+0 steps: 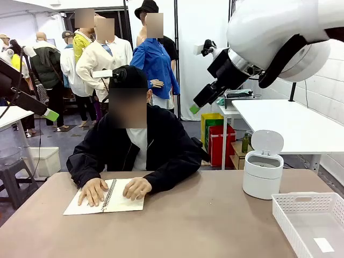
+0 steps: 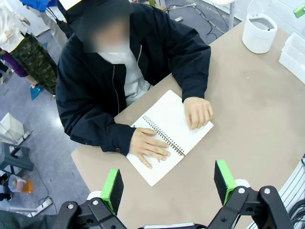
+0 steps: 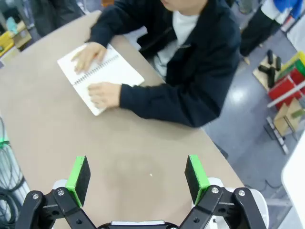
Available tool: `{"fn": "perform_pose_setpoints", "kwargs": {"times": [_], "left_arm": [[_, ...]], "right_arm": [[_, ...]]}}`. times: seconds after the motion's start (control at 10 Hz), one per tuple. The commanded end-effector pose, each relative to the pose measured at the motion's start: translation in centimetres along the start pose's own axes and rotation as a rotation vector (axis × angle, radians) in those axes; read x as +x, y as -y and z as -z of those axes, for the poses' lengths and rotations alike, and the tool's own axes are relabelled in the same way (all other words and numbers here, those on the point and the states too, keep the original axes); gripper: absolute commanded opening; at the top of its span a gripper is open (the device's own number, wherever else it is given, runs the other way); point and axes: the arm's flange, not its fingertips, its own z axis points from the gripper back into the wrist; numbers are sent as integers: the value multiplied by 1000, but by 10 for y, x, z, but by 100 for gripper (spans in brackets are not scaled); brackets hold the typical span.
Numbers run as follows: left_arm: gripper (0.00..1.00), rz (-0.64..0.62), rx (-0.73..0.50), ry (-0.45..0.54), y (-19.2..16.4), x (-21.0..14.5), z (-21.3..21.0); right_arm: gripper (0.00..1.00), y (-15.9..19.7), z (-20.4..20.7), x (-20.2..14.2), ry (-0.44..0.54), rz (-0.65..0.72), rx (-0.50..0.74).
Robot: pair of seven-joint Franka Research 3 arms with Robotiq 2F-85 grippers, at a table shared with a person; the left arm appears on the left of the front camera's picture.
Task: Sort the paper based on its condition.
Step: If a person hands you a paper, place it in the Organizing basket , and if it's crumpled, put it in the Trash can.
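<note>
The paper as a loose sheet is out of view. A person sits at the far side with both hands flat on an open white spiral notebook (image 1: 105, 198) (image 2: 169, 136) (image 3: 100, 71) that lies on the brown table. My left gripper (image 2: 167, 183) hovers open high in the air and holds nothing; its green tip (image 1: 52, 114) shows at the picture's left. Over the table's right half my right gripper (image 3: 138, 179) (image 1: 195, 107) also stands open and empty, high in the air.
A white bin (image 1: 263, 172) (image 2: 259, 33) with its lid raised stands on the table's right side. In front of it, at the near right corner, is a white perforated basket (image 1: 309, 220) (image 2: 294, 52). The table (image 1: 199, 226) is bare in the middle.
</note>
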Motion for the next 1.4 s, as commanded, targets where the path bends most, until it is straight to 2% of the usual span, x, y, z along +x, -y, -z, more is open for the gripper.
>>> {"fn": "perform_pose_setpoints", "kwargs": {"times": [0.0,0.5,1.3], "left_arm": [[100,-4,-2,14,0,1,1],[100,-4,-2,14,0,1,1],[100,-4,-2,14,0,1,1]], "right_arm": [[100,7,-3,-4,25,-22,75],[100,7,-1,18,31,-24,79],[100,4,-4,17,15,-8,45]]}}
